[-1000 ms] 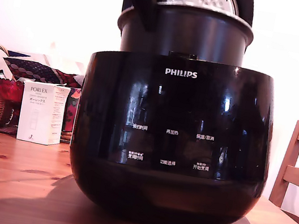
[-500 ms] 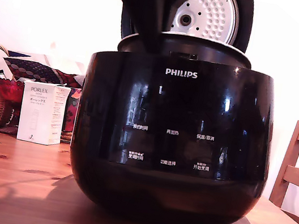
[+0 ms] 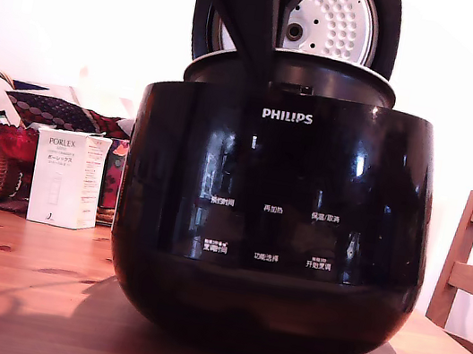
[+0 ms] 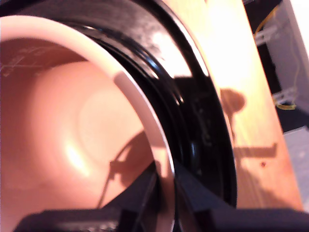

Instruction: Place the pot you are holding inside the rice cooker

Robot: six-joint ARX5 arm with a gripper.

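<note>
My pincer (image 4: 164,193) is clamped on the pot (image 3: 292,73) rim, pot mostly sunk into the cooker (image 3: 269,228), rim just proud on top. If I let go while it's tilted, it could jam crooked or clang down.

Backlit, blown-out wall (image 3: 469,89); wrist view blurred, pinkish glare; light perhaps from behind.
</note>
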